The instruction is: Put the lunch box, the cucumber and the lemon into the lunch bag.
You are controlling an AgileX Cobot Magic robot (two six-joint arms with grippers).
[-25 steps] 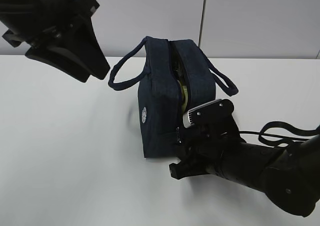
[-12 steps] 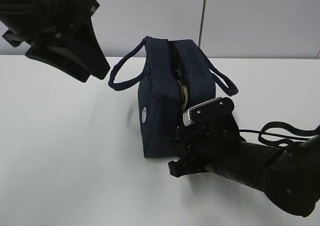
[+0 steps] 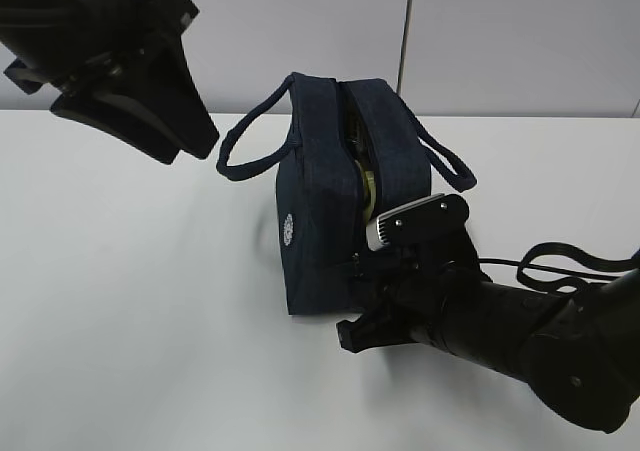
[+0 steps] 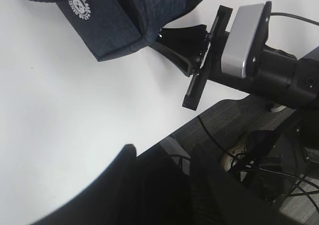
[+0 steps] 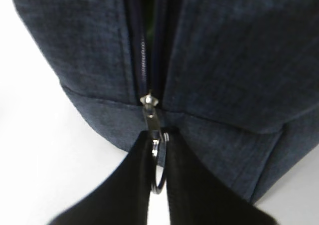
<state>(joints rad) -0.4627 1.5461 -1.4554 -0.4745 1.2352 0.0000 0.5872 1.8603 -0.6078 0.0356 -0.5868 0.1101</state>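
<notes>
The navy lunch bag (image 3: 310,201) stands on the white table, its top zipper parted in a narrow slit. A pale yellow-green thing (image 3: 368,183) shows in the slit; I cannot tell which item it is. The lunch box, cucumber and lemon are otherwise hidden. My right gripper (image 3: 357,266) is at the bag's near end, low down. In the right wrist view the bag (image 5: 224,60) fills the frame, and the gripper (image 5: 158,150) is shut on the metal ring pull (image 5: 157,177) of the zipper. My left gripper (image 3: 188,149) hangs empty above the table, left of the bag, jaws slightly apart. The left wrist view shows it (image 4: 164,155) and the bag's logo corner (image 4: 114,15).
The bag's two loop handles (image 3: 245,146) splay out to either side. Black cables (image 3: 560,261) hang from the right arm above the table. The right arm's wrist camera (image 4: 244,40) shows in the left wrist view, with the table's edge and floor gear beyond.
My right gripper has closed on the ring pull. The left arm and the bag have not moved.
</notes>
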